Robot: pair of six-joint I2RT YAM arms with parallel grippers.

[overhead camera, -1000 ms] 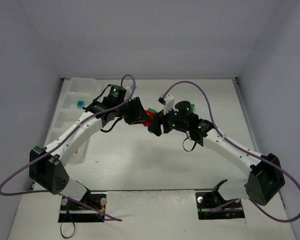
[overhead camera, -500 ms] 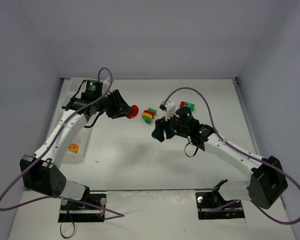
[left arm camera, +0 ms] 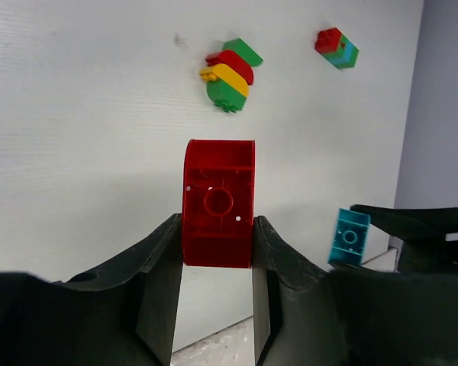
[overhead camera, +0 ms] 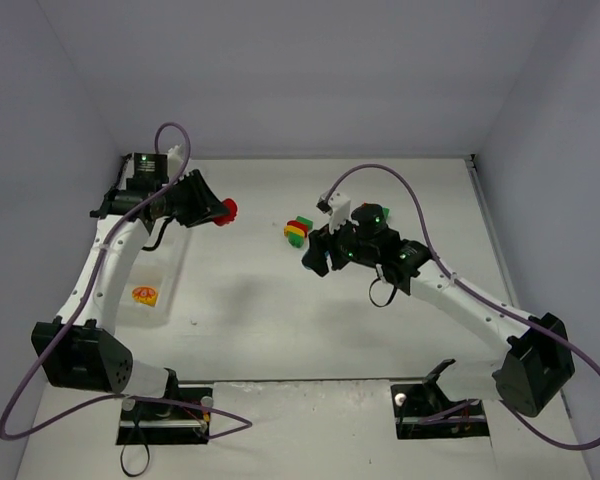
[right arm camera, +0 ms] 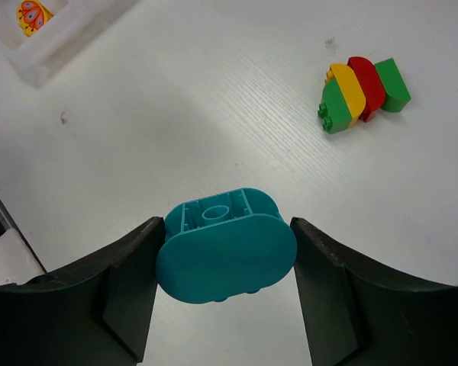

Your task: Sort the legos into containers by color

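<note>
My left gripper (left arm camera: 217, 226) is shut on a red lego (left arm camera: 219, 202) and holds it above the table. In the top view the left gripper (overhead camera: 212, 211) and the red lego (overhead camera: 228, 210) hang just right of the tray of containers (overhead camera: 160, 270). My right gripper (right arm camera: 226, 242) is shut on a rounded teal lego (right arm camera: 225, 245); from above, this right gripper (overhead camera: 315, 260) is near the table's middle. A green, yellow and red clump (overhead camera: 297, 230) lies between the arms, the same clump (right arm camera: 362, 93) also showing in the right wrist view. A red, green and blue clump (left arm camera: 337, 47) lies farther off.
One tray compartment holds a yellow-orange printed piece (overhead camera: 145, 294), the same piece (right arm camera: 32, 15) seen at the top left of the right wrist view. A small teal brick (left arm camera: 349, 236) shows at the left wrist view's lower right, held in the right gripper. Grey walls enclose the table.
The grippers were together at the centre; the left arm has swung left toward the tray carrying the red lego. The right gripper has stayed near the middle with the teal one.
</note>
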